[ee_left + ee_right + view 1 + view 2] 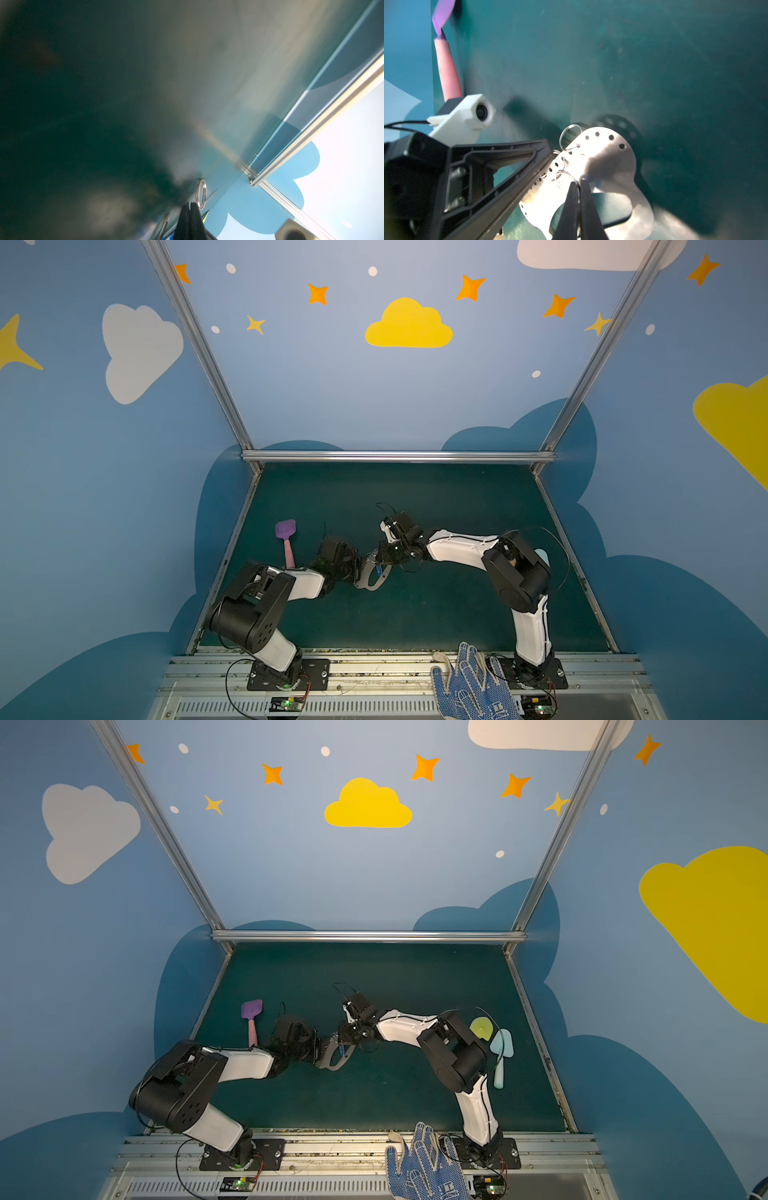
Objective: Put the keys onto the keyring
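Note:
The keyring (pixel 365 577) is a flat grey plate with edge holes and an oval slot, held off the green mat in the middle of both top views. My left gripper (pixel 360 570) is shut on its holed edge; its fingers (pixel 542 164) clamp the plate (pixel 608 162) in the right wrist view. My right gripper (pixel 578 182) is shut on a thin metal ring (pixel 562 175) at that edge. The keys' blue tag (pixel 379 571) hangs right by its tips; the small key is hidden. Another split ring (pixel 201 194) shows beside the shut left fingertips (pixel 190 204).
A purple-headed, pink-handled spatula (pixel 286 537) lies on the mat left of the grippers. A yellow utensil (pixel 482 1028) and a light-blue one (pixel 500 1052) lie behind the right arm. A blue dotted glove (pixel 469 689) rests on the front rail. Aluminium rails border the mat.

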`<state>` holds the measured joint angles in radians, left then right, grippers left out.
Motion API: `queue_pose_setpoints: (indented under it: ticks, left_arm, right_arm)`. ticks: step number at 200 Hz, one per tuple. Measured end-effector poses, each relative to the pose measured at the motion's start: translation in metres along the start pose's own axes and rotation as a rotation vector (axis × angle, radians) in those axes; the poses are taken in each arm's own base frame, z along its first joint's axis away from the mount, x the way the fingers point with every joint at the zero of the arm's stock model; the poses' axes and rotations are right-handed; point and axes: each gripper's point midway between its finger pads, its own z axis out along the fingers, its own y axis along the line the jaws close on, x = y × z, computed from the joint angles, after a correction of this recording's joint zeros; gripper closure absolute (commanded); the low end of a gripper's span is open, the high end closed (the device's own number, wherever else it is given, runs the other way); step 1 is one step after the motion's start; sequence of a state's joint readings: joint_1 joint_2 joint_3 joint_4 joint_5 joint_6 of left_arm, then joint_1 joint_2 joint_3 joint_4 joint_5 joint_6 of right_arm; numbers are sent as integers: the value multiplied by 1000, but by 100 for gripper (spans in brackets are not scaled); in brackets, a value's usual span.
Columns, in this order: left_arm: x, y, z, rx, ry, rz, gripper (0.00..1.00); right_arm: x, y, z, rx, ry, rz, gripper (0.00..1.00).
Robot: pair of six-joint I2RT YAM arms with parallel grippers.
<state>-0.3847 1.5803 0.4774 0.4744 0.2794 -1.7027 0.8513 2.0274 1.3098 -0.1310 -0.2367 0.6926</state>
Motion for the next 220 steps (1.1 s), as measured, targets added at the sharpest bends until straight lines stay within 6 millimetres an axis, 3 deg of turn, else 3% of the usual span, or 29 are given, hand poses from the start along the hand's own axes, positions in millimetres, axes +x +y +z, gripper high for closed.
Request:
queue_pose_setpoints:
  ticks: [170, 220]
  left_arm:
    - [4, -4, 0, 20, 16, 13, 96]
    - [4, -3, -1, 17, 11, 30, 96]
  right_arm:
    - [-5, 0, -9, -16, -69, 41, 100]
    - [-1, 12, -4, -47, 15, 9, 100]
